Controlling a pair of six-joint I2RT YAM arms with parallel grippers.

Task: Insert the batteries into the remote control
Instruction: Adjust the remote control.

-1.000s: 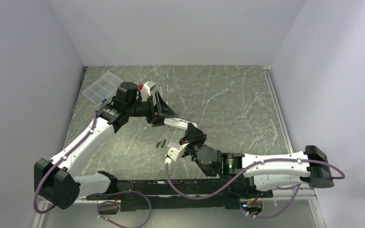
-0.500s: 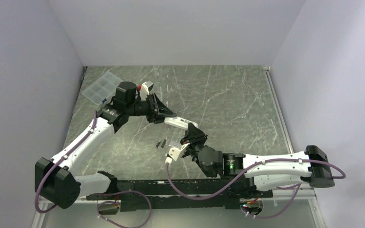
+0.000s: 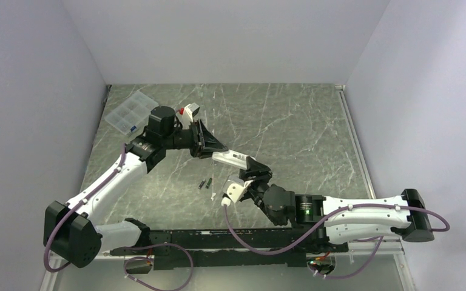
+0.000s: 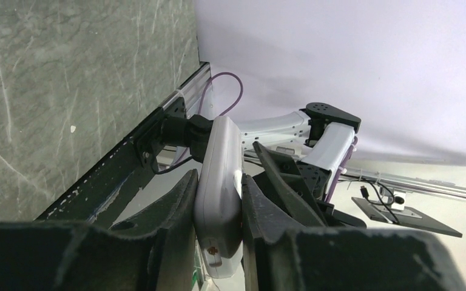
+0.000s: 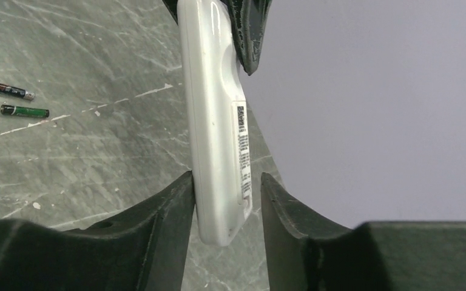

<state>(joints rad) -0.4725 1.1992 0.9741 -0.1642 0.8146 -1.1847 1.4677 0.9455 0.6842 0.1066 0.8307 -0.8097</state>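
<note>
The remote control (image 3: 230,159) is a white oblong handset held above the table between the two arms. My left gripper (image 3: 215,148) is shut on one end of it; in the left wrist view both pads press the remote's (image 4: 220,176) sides at my left gripper (image 4: 218,182). My right gripper (image 3: 252,173) stands open around the other end. In the right wrist view the remote (image 5: 215,121) touches one finger of my right gripper (image 5: 226,179), with a gap at the other. Two dark batteries (image 3: 205,182) lie on the table, one battery (image 5: 9,90) beside the other battery (image 5: 24,111).
A clear compartment box (image 3: 128,111) sits at the table's far left corner. The black base rail (image 3: 218,237) runs along the near edge. The marble tabletop (image 3: 297,133) stretches to the right, bounded by grey walls.
My left gripper has shut on the remote. My right gripper's jaws have parted from it, and the right arm has shifted slightly to the right.
</note>
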